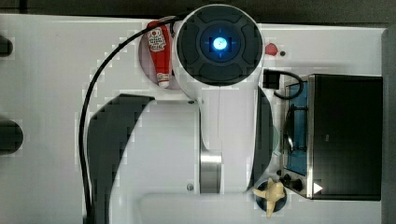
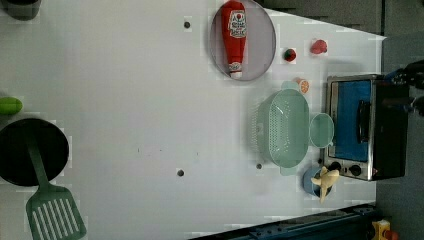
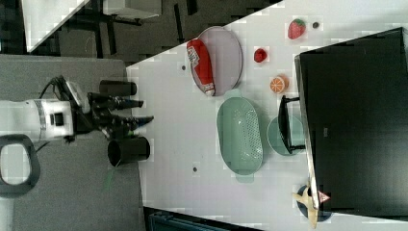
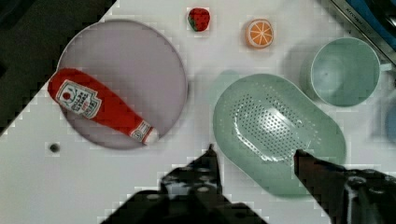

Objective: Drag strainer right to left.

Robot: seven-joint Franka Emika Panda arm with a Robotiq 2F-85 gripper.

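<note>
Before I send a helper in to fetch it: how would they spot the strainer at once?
In the left view, find the toaster oven at the table's right end. In front of its door sit two mint-green vessels. The strainer is the larger, oval one farther from the door, dotted with small holes, unlike the plain round bowl beside it.

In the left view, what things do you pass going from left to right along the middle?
Black round pan → pale mint-green oval plastic strainer → small round mint-green bowl → silver toaster oven with a blue door.
</note>
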